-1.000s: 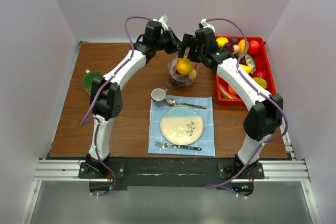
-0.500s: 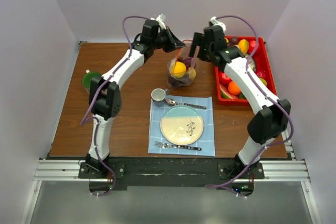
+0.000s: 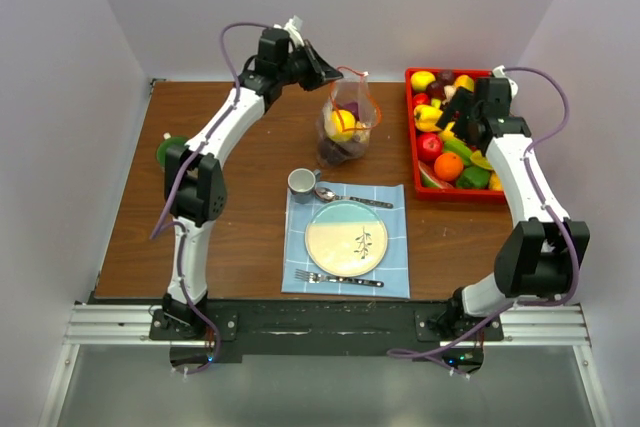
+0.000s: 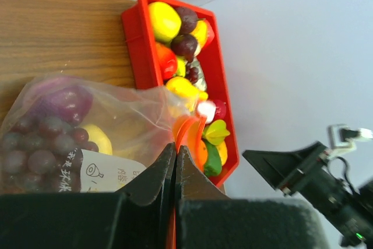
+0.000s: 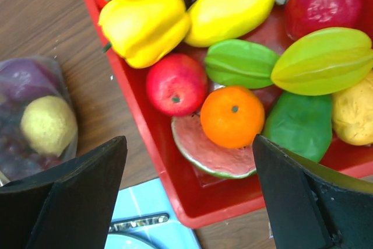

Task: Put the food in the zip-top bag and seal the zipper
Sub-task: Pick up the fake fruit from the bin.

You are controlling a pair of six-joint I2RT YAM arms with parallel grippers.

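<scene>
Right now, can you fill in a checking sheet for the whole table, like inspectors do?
Surface: brown wooden table, no damage seen.
Job's things: zip-top bag stands with its mouth lifted, holding purple grapes and a yellow piece; zipper looks unsealed; more food waits in the red tray.
Clutter: plate, spoon and fork on a blue mat, cup at its corner; green round thing by the left arm.
Grippers: left gripper shut on the bag's top edge; right gripper open above the tray, empty.
Cables: purple cables loop off both arms, none touching the bag.
Surroundings: plain pale walls, nothing else seen.
</scene>
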